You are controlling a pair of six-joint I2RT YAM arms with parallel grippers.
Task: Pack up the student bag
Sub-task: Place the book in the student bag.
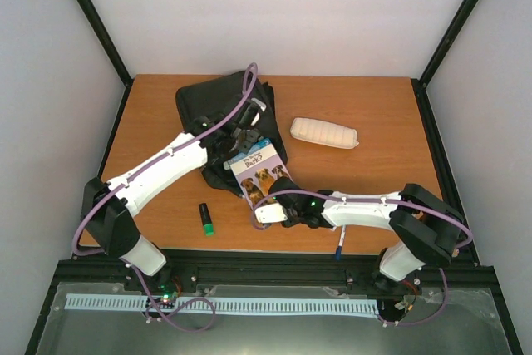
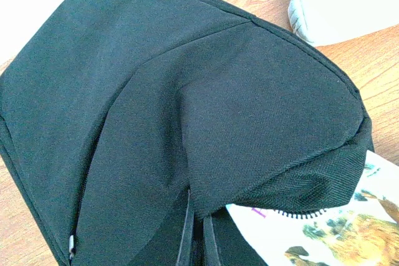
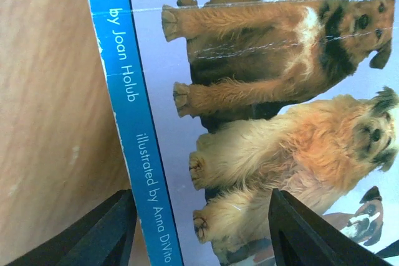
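Note:
The student bag is a black fabric backpack lying at the back middle-left of the table. My left gripper is shut on a fold of its upper flap and holds it raised; the fingers show pressed together under the fabric. A paperback with dogs on its cover lies slanted with its far end under that flap. My right gripper is open at the book's near end. Its two fingertips stand wide apart on either side of the cover's blue spine corner.
A white oblong pencil pouch lies right of the bag, also in the left wrist view. A green-and-black highlighter lies near the front left. A pen sits at the front edge under the right arm.

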